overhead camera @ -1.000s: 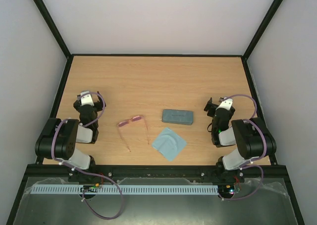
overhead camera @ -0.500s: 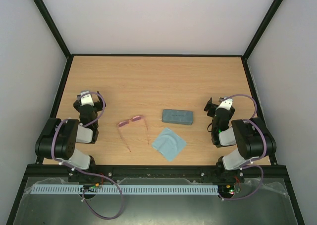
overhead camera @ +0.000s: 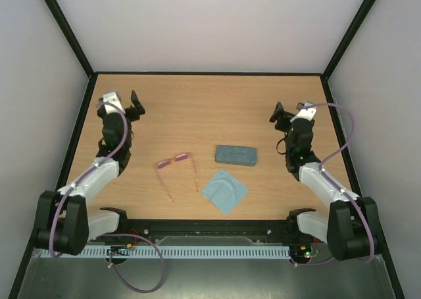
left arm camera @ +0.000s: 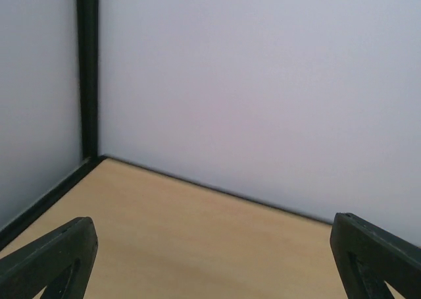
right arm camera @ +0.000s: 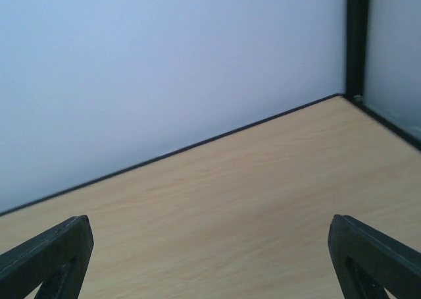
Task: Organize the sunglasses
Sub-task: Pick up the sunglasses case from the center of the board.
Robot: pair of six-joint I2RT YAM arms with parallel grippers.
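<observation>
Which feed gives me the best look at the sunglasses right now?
Top external: the sunglasses lie unfolded on the table, fully visible. Both wrist views face the wall and bare wood, missing them entirely.

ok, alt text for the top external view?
Pink sunglasses lie unfolded on a wooden table, left of a grey-blue case and a light blue cloth. The left claw and right claw sit open, far from all three.
</observation>
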